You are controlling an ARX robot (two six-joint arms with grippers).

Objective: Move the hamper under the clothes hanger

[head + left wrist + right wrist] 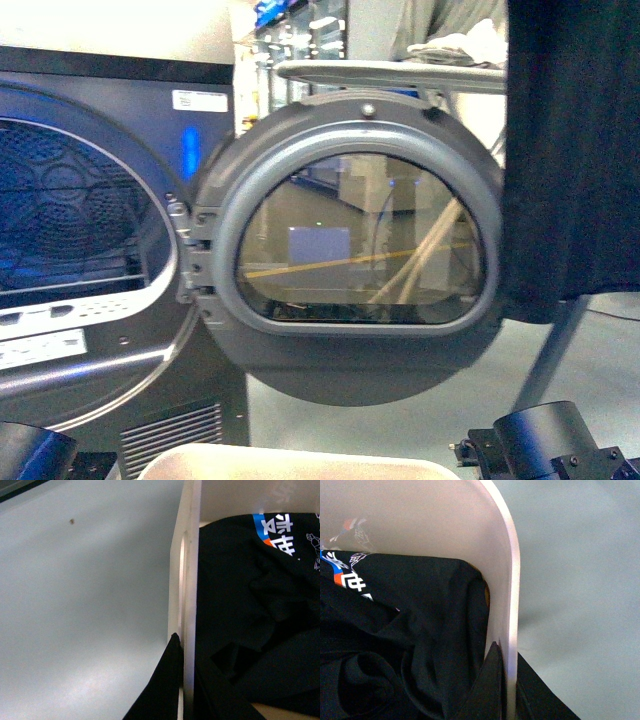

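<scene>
The beige hamper (300,462) shows only its far rim at the bottom of the front view, just before the dryer. My left gripper (184,640) is shut on one side wall of the hamper (189,570), one finger outside and one inside. On the opposite wall (512,580), near a rounded corner, my right gripper (506,647) is shut the same way. Black clothes (250,605) with a blue, orange and white print fill the tub. Of the clothes hanger, a slanted grey leg (553,352) shows at the right under a hanging black garment (570,150); its bar is out of view.
A dark grey dryer (110,250) stands at the left, its round door (350,250) swung open straight ahead of me. A pale board (390,72) lies behind the door's top. Grey floor (85,605) runs outside both hamper walls.
</scene>
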